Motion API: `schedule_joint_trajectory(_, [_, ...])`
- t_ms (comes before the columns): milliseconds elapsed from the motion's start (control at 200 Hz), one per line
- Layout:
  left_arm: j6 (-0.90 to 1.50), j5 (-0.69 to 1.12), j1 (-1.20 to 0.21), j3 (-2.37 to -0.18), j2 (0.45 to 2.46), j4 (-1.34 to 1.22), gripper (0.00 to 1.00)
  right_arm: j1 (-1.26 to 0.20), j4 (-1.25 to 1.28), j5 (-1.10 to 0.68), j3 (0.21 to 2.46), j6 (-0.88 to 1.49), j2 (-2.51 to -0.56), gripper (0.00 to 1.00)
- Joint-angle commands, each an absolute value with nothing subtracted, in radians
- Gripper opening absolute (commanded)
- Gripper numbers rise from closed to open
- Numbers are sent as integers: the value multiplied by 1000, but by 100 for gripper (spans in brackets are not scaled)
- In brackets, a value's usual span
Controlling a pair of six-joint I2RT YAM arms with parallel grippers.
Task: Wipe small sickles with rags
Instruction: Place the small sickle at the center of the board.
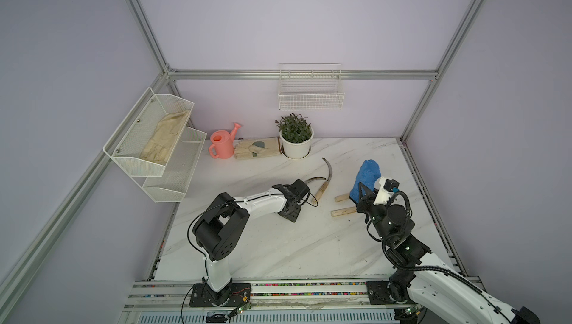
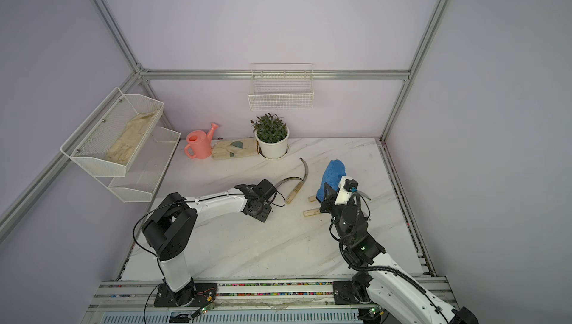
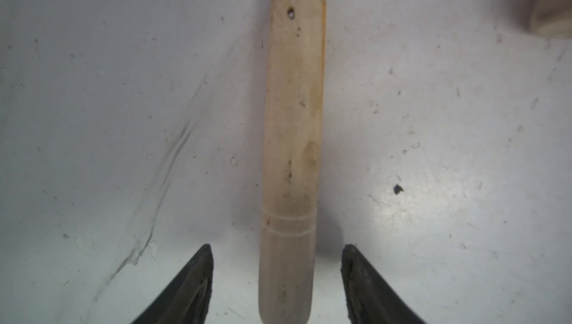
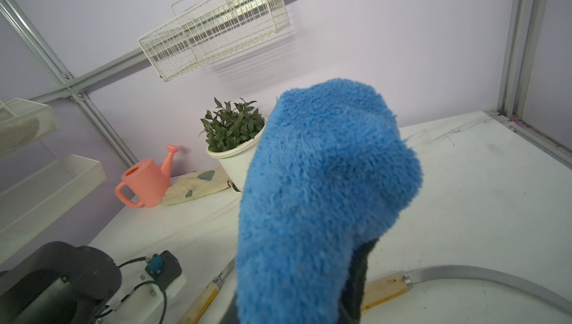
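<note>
Marble-white table (image 1: pixel 278 245), lavender walls, aluminium frame.

Left pincer (image 3: pixel 277 246): open. Its 2 black fingers (image 3: pixel 198 276) stand either side of a pale wooden handle (image 3: pixel 291 121) that lies flat on the table, with a gap on each side and no contact.

Small sickle (image 1: pixel 322 188) lies mid-table just right of the left wrist, blade curving toward the far side. A 2nd curved blade (image 1: pixel 312 179) sits just left of it, its handle not visible.

Right pincer (image 1: pixel 362 194): closed on the lower end of the blue rag (image 1: pixel 366 172), held up off the table at right.

Farther handle (image 1: pixel 342 197) and nearer handle (image 1: pixel 343 211) poke out leftward from under the rag and right arm.
</note>
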State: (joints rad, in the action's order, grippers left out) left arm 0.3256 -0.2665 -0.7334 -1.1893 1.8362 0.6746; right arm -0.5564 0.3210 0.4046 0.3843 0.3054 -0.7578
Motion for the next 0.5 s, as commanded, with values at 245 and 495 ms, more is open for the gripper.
schedule_joint_trajectory(245, [316, -303, -664, -1165, 1615, 495, 70, -375, 350, 387, 709, 388, -1287, 0])
schedule_joint_trajectory(495, [329, -329, -604, -882, 1350, 172, 80, -307, 256, 400, 933, 423, -1640, 0])
